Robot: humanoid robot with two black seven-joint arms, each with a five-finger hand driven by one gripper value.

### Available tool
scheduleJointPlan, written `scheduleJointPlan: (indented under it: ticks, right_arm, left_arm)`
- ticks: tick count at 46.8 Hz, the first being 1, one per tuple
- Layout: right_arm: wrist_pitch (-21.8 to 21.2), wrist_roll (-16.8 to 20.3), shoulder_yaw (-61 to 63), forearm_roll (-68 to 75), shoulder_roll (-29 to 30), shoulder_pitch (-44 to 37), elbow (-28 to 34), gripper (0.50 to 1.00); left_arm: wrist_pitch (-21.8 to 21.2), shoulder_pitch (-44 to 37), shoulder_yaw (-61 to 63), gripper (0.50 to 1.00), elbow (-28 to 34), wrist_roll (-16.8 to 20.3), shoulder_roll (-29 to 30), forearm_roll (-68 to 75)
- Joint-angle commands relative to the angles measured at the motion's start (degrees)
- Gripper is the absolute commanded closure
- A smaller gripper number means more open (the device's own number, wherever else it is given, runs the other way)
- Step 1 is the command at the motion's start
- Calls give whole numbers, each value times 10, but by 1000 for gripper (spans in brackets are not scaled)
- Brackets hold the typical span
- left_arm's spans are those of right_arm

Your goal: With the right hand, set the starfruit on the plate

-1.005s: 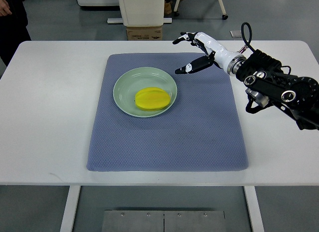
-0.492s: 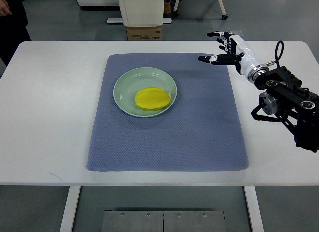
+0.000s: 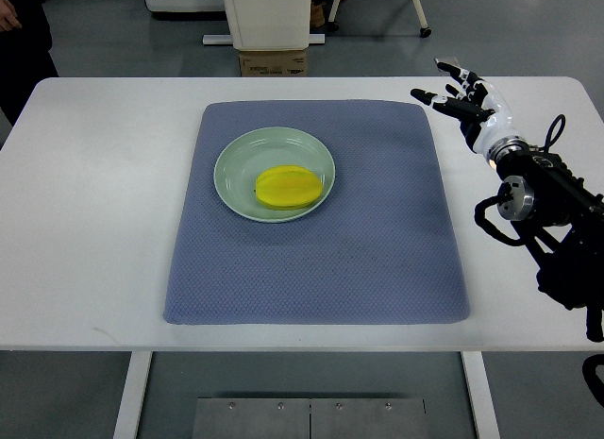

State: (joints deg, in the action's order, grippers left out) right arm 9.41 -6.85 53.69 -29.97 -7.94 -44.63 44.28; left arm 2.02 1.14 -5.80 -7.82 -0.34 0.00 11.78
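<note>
A yellow starfruit (image 3: pixel 288 186) lies on a pale green plate (image 3: pixel 238 163) in the upper left part of a blue-grey mat (image 3: pixel 359 241). My right hand (image 3: pixel 461 94) is at the mat's upper right corner, well apart from the plate, with its fingers spread and holding nothing. Its arm (image 3: pixel 543 189) comes in from the right edge. The left arm does not show.
The mat lies on a white table (image 3: pixel 94 222). A cardboard box (image 3: pixel 274 61) and a white stand are beyond the table's far edge. A person's dark sleeve (image 3: pixel 19 33) shows at the top left corner.
My right hand has drawn back to the right, from near the plate's right rim to the mat's upper right corner. The starfruit and plate have not moved.
</note>
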Motion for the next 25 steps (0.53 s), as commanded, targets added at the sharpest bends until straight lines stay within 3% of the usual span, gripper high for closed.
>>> scheduleJointPlan:
  ticks: [1,11,25]
  right_arm:
    - [-1,0,26,0,9,9,1,500]
    - [-1,-3,110,1,39,39,12,500]
    - [-2,-13,128,1,79,60,14,500]
  left_arm:
    - [0,0,0,500,0,0,0,0]
    - [0,0,0,500,0,0,0,0]
    - [-1,0,0,500,0,0,0,0]
